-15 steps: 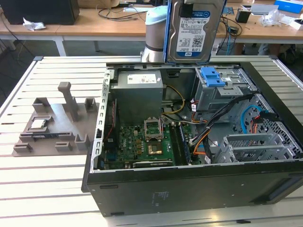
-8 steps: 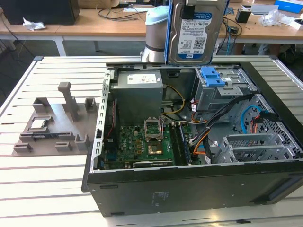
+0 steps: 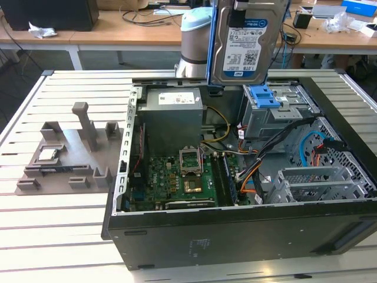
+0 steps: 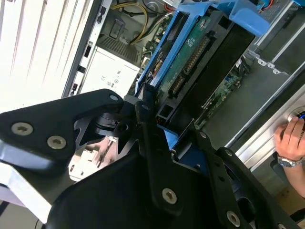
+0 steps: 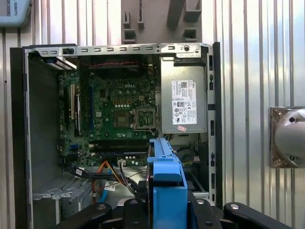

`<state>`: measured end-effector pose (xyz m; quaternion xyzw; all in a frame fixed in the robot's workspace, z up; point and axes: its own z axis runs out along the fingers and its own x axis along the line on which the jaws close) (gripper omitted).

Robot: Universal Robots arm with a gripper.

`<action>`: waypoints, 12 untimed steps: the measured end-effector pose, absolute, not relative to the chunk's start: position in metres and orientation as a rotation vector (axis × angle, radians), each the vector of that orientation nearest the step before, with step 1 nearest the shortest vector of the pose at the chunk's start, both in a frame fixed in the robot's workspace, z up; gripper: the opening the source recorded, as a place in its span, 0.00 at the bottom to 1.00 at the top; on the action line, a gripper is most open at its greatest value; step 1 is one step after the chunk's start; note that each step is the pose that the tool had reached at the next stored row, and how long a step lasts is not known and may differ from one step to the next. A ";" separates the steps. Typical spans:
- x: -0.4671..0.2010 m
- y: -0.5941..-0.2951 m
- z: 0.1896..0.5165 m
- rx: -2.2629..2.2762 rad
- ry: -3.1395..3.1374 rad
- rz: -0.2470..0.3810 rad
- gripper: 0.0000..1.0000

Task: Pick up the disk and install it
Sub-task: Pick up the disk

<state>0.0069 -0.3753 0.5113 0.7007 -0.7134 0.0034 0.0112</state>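
Observation:
The disk (image 3: pixel 243 44) hangs upright above the back of the open computer case (image 3: pixel 235 236), its white label with a blue band facing the exterior camera and a blue frame along its edge. My gripper (image 3: pixel 244 5) holds it from above, at the top of the exterior view. In the second wrist view my black gripper (image 4: pixel 167 129) is shut on the disk (image 4: pixel 190 52), whose green circuit-board side and blue frame show. The first wrist view looks down along the disk's blue frame (image 5: pixel 167 181), clamped in the gripper (image 5: pixel 167 212), over the case interior.
Below the disk sit a blue bracket (image 3: pixel 263 97) on the metal drive cage (image 3: pixel 283 115), the power supply (image 3: pixel 171 112), the motherboard (image 3: pixel 177 177) and loose cables (image 3: pixel 259 171). A grey fixture (image 3: pixel 65 153) holding a square chip (image 3: pixel 47 155) lies at the exterior view's left. A person's hand (image 4: pixel 289 140) rests beside the case.

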 end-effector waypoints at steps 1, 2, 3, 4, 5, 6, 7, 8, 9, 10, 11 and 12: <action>0.007 -0.377 0.511 2.186 -2.225 0.011 0.36; 0.007 -0.378 0.511 2.186 -2.225 0.011 0.36; 0.007 -0.378 0.511 2.186 -2.225 0.011 0.36; 0.008 -0.379 0.511 2.186 -2.225 0.011 0.36; 0.008 -0.380 0.511 2.186 -2.225 0.011 0.36; 0.008 -0.381 0.511 2.186 -2.225 0.011 0.36; 0.008 -0.382 0.511 2.186 -2.225 0.011 0.36; 0.008 -0.384 0.511 2.186 -2.225 0.011 0.36; 0.009 -0.385 0.511 2.186 -2.225 0.011 0.36; 0.009 -0.386 0.511 2.186 -2.225 0.011 0.36; 0.009 -0.387 0.511 2.186 -2.225 0.011 0.36; 0.009 -0.389 0.511 2.186 -2.226 0.011 0.36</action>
